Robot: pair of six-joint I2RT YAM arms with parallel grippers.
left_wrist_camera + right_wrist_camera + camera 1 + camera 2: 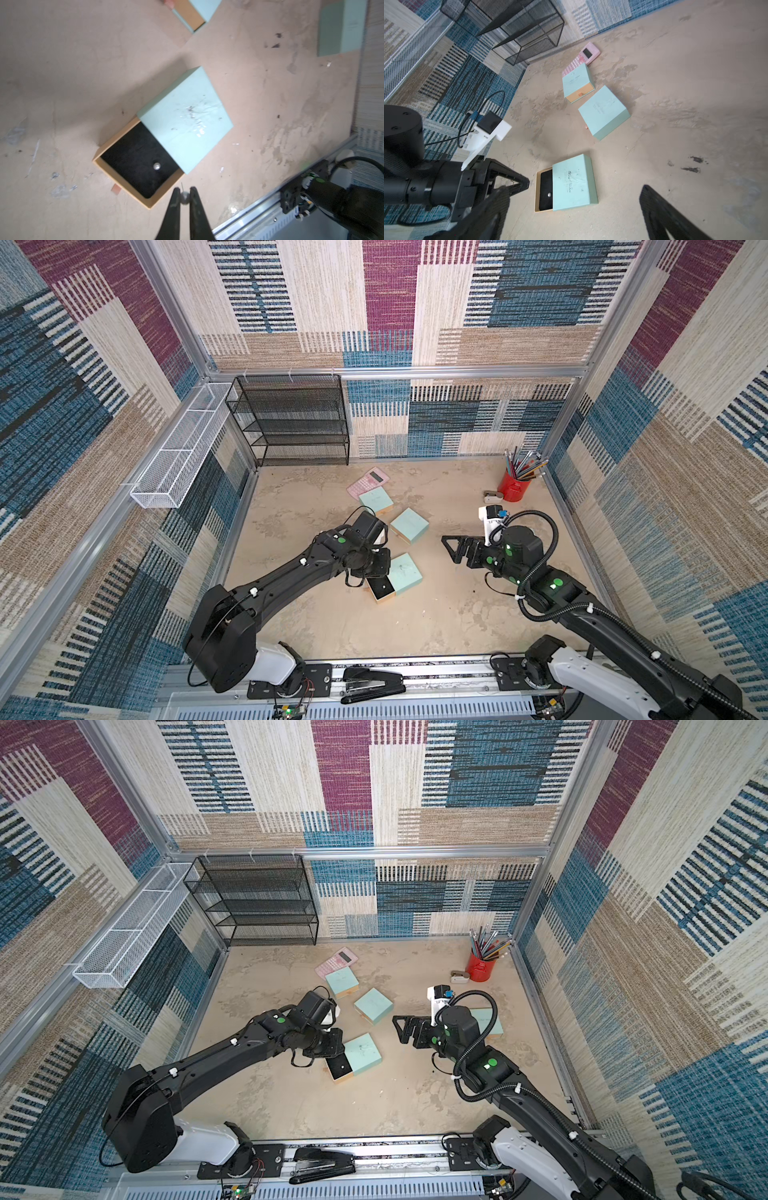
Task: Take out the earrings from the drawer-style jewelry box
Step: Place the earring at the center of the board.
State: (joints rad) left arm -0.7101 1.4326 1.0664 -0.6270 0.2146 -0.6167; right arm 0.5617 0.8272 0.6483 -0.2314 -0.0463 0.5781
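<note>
Removal is judged midway: one stud (pixel 185 200) is pinched in the nearly closed left gripper (pixel 185 196), near the open drawer (pixel 124 182). A second stud (pixel 156 166) lies on its black lining. The right gripper (pixel 449 549) is held wide (and empty). Next, a gentle set-down outside is called for.

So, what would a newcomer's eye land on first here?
Probably the left pincer, shut on a tiny pearly stud earring held beside the open drawer of the mint-green jewelry box nearest the robot. A second stud glints on the drawer's black lining. The right pincer stands wide open off to that box's right, touching nothing.
</note>
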